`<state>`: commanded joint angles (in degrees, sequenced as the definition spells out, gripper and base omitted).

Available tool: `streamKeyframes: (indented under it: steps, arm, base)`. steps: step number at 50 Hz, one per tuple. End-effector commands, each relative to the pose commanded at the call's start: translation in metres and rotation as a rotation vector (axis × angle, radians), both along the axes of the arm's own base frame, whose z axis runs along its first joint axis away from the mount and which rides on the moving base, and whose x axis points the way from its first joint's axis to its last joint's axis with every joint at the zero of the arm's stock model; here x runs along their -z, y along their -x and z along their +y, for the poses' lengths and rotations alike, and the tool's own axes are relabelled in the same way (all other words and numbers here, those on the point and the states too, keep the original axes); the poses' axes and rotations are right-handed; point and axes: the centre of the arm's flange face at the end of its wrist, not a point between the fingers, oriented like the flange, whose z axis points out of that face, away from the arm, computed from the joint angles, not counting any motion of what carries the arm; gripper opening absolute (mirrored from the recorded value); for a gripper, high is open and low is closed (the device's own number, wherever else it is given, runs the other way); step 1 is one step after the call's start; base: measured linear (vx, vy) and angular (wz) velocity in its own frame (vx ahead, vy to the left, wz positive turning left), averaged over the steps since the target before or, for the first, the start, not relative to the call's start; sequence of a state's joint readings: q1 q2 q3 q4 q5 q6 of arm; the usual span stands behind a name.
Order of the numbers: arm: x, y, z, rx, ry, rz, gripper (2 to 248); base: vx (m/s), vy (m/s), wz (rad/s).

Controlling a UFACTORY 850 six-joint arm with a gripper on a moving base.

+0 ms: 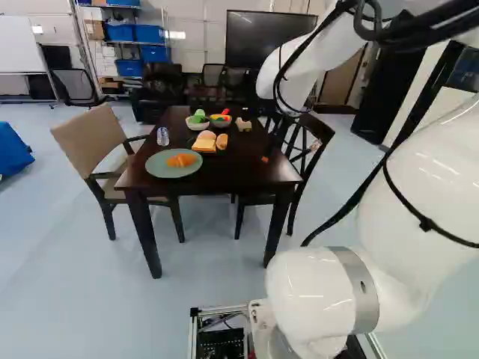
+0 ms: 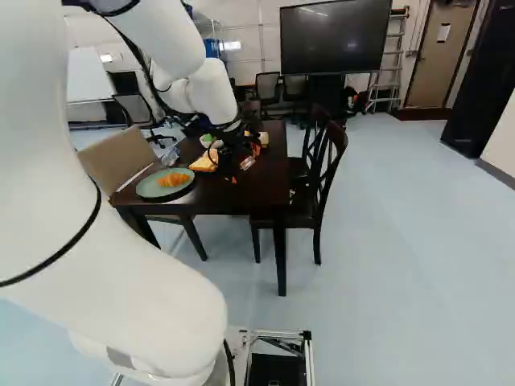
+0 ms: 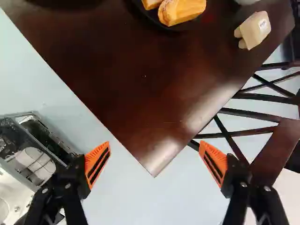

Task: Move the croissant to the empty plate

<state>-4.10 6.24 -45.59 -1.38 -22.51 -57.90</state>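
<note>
We see the croissant [image 1: 181, 160] on the green plate [image 1: 159, 168], near the table's [image 3: 117, 84] front edge and alone there, well apart from the bread [image 1: 203, 143] on the dark plate [image 3: 149, 18]. We find no bare plate in any view; since the green one carries only the croissant, we judge it is probably the one meant, and that the move is likely done.

Our claw [image 3: 154, 150] is spread wide with nothing between its orange pads, its aim falling by the table's corner, well to the side of the croissant. That suits an arm keeping clear: from there it cannot nudge the plate or crush the pastry. The bowls [image 1: 197, 123] sit beyond the bread, out of the way. If another plate is meant, we would need to swing back over the croissant and pinch lightly, because it should squash and flake easily.
</note>
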Motion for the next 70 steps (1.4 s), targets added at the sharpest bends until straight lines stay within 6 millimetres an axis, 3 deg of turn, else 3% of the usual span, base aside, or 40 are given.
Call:
streamKeyframes:
  steps: [29,70]
  arm:
    - [0.050,0.026,0.010,0.192,-0.143,-0.194,247]
    - [0.116,0.086,0.023,0.442,-0.444,-0.476,247]
  base:
    - [0.000,0.000,0.000]
    - [0.000,0.000,0.000]
